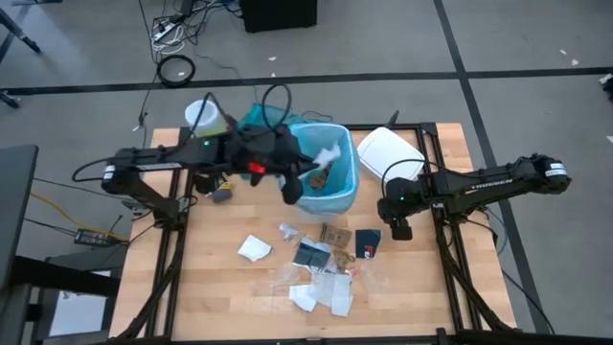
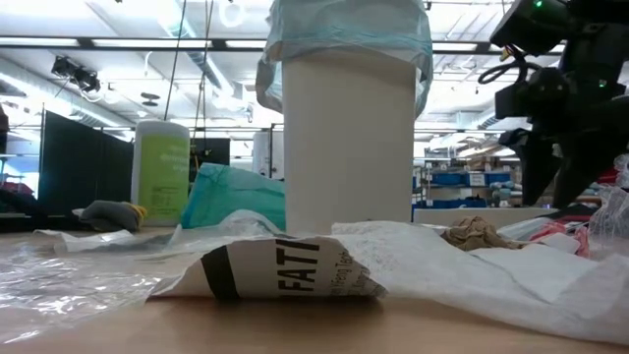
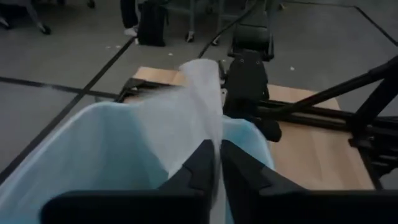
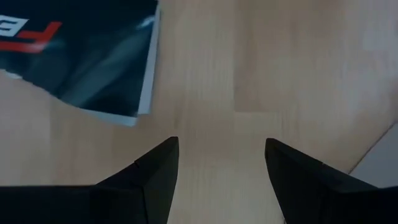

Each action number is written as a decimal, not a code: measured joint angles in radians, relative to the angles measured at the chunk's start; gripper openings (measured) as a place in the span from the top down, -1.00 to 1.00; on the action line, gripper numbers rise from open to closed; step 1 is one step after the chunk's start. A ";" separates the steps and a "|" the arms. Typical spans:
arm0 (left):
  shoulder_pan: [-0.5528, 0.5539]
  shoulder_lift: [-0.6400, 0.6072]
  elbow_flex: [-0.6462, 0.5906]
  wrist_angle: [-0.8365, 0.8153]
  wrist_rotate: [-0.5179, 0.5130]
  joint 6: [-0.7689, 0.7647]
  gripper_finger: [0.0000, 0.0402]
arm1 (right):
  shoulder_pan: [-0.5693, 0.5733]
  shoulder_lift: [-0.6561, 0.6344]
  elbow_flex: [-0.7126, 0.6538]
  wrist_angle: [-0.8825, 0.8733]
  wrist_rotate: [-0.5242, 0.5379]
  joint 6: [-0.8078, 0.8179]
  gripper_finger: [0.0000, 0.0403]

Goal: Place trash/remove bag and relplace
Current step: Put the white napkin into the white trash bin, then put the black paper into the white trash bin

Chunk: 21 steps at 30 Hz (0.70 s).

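The white bin [image 2: 349, 128] stands at the table's far middle, with the light-blue bag [image 1: 335, 187] lining it and folded over its rim [image 2: 349, 29]. My left gripper [image 1: 291, 188] is over the bin's left rim, shut on a white scrap [image 3: 202, 106]. Brown trash [image 1: 319, 176] lies inside the bag. More trash [image 1: 321, 264] lies scattered on the table near the bin: white paper, clear plastic, dark packets. My right gripper [image 1: 397, 228] is open and empty, low over bare table beside a dark packet with red letters [image 4: 81, 56]. My left gripper pinches the white scrap's near end [image 3: 216, 163] between its two fingers. The fingers come from the table's left, over the bin's rim. The scrap stands out ahead of the fingertips over the light-blue bag's opening [image 3: 112, 149], clear of the table.
A white lid [image 1: 388, 153] lies right of the bin at the far edge. A teal-green bag [image 1: 259, 120] and a pale green bottle [image 1: 206, 117] sit left of and behind the bin. A small grey thing [image 1: 222, 195] lies under the left arm.
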 joint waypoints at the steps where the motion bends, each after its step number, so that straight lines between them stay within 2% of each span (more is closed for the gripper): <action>1: 0.004 0.009 0.000 -0.001 0.016 0.001 0.69 | 0.000 0.000 0.000 0.000 -0.008 -0.009 -0.12; 6: 0.017 0.020 0.015 -0.016 0.084 0.002 0.44 | 0.000 0.000 0.015 -0.002 -0.011 -0.071 -0.12; 11: 0.020 0.020 0.161 -0.106 0.085 0.000 0.28 | 0.000 0.000 0.069 -0.011 -0.011 -0.153 -0.12; 17: -0.017 0.012 0.414 -0.473 0.077 -0.048 0.29 | 0.019 -0.001 0.198 -0.061 -0.085 -0.231 -0.12; 21: -0.057 -0.015 0.448 -0.699 0.038 -0.107 0.34 | 0.102 0.005 0.211 -0.062 -0.090 -0.200 -0.12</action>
